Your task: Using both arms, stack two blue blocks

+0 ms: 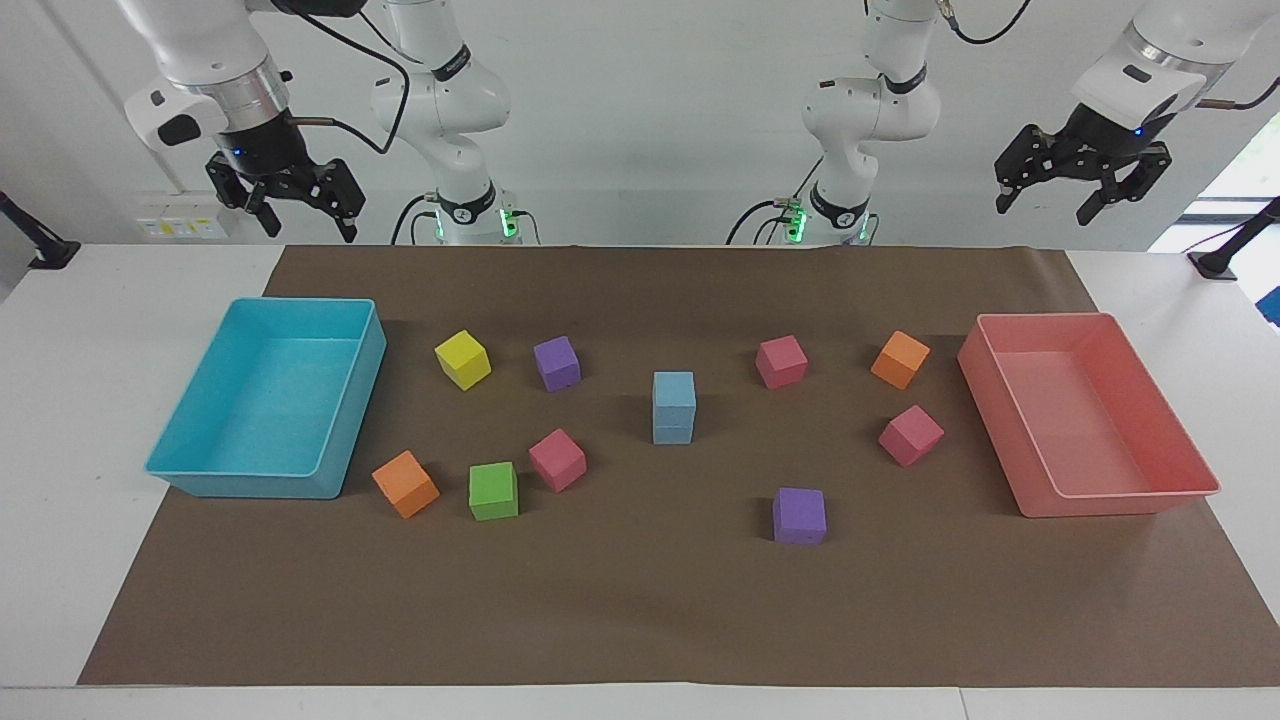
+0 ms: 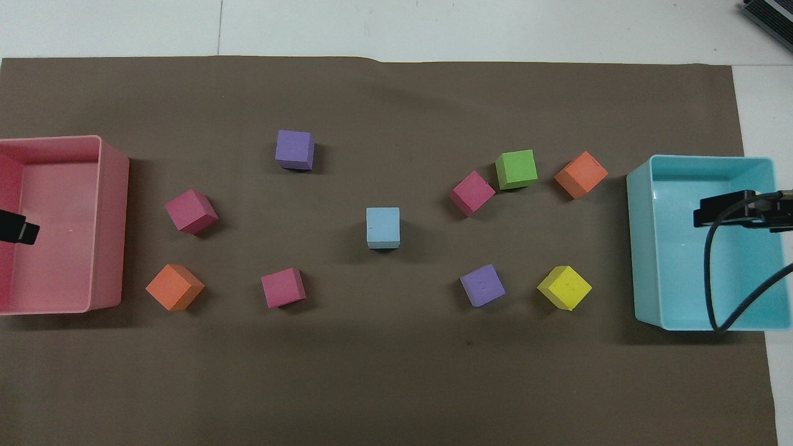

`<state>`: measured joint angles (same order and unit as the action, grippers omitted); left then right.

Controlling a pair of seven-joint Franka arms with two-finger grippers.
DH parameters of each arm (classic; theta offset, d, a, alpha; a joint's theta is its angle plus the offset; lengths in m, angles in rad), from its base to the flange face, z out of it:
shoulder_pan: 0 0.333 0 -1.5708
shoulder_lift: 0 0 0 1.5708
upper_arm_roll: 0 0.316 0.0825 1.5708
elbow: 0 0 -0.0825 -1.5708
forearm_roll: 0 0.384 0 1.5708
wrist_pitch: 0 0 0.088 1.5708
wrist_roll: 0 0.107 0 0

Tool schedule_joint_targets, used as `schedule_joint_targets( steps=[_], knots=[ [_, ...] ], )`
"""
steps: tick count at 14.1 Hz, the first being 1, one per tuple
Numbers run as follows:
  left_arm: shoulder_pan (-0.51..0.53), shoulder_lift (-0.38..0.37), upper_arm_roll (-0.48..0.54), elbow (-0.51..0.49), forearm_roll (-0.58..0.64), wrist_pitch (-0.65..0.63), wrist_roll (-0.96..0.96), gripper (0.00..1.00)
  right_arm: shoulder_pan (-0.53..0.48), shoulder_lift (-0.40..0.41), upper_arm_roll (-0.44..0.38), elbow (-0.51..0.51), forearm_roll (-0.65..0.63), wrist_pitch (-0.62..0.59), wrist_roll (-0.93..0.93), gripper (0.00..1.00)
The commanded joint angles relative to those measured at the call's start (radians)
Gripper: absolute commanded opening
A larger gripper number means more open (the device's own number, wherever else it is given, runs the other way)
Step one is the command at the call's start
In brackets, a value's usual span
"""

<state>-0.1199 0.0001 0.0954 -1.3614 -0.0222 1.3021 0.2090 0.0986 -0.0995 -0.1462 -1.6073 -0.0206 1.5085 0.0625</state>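
The two blue blocks stand stacked at the middle of the brown mat, the upper one [image 1: 674,390] squarely on the lower one [image 1: 673,431]. In the overhead view only the upper block [image 2: 383,226] shows. Nothing touches them. My right gripper [image 1: 305,218] is open and empty, raised high near the robots' edge of the table at the right arm's end; in the overhead view the right gripper [image 2: 712,214] hangs over the turquoise tray. My left gripper [image 1: 1048,203] is open and empty, raised high at the left arm's end; its fingertip [image 2: 18,230] shows over the pink tray.
A turquoise tray [image 1: 250,487] stands at the right arm's end and a pink tray [image 1: 1110,503] at the left arm's end, both empty. Yellow [image 1: 463,359], purple [image 1: 557,362], pink [image 1: 557,459], green [image 1: 493,490] and orange [image 1: 405,483] cubes lie scattered around the stack.
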Motion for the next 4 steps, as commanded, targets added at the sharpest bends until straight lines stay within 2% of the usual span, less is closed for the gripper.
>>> schedule_joint_targets(
  steps=[1, 4],
  knots=[
    [0.005, 0.006, -0.006, 0.022, -0.001, -0.009, -0.014, 1.00, 0.010, -0.013, -0.006, 0.003, -0.004, -0.002, -0.036, 1.00],
    [0.002, 0.006, -0.008, 0.022, -0.001, -0.007, -0.014, 1.00, 0.039, -0.013, -0.021, 0.004, -0.007, -0.004, -0.035, 1.00]
  ],
)
